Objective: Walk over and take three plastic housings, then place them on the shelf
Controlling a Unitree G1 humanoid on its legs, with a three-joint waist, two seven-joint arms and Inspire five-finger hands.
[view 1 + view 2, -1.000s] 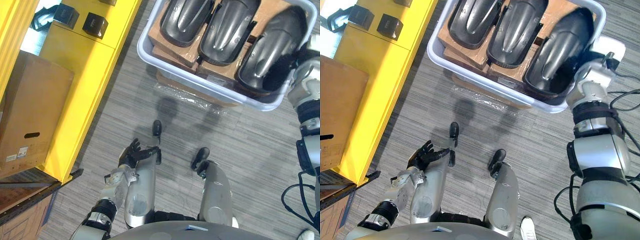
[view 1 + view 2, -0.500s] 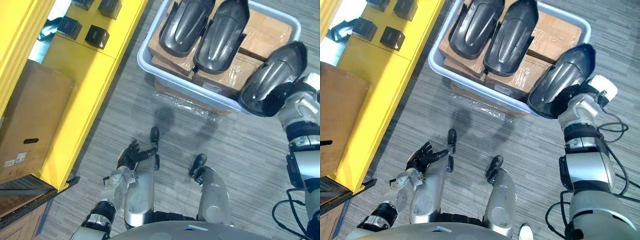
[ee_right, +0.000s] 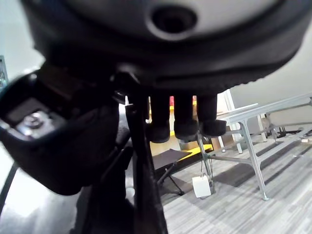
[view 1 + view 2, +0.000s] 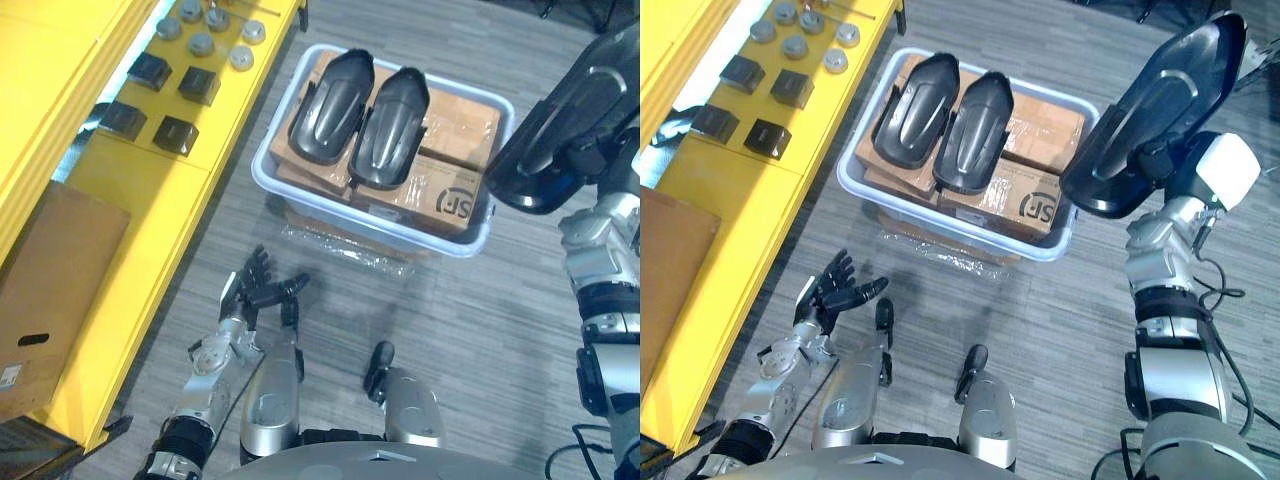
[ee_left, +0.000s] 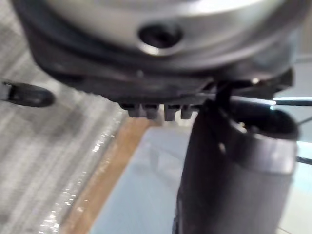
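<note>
Grey floor: right robot hand [image 4: 1158, 163], clamped on a dark glossy plastic housing [image 4: 1165, 95], has lifted it clear of the pale grey plastic tub [image 4: 400, 230] to 2 o'clock, left robot hand [image 4: 830, 296] splayed at 7.

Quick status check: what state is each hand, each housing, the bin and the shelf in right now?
Right hand: shut on a housing, raised.
Held housing: up in the air, tilted.
Two other housings: lying side by side on cardboard boxes in the bin.
Left hand: open, empty.
Bin: on the floor, open-topped.
Shelf: no housing on the visible part.
</note>
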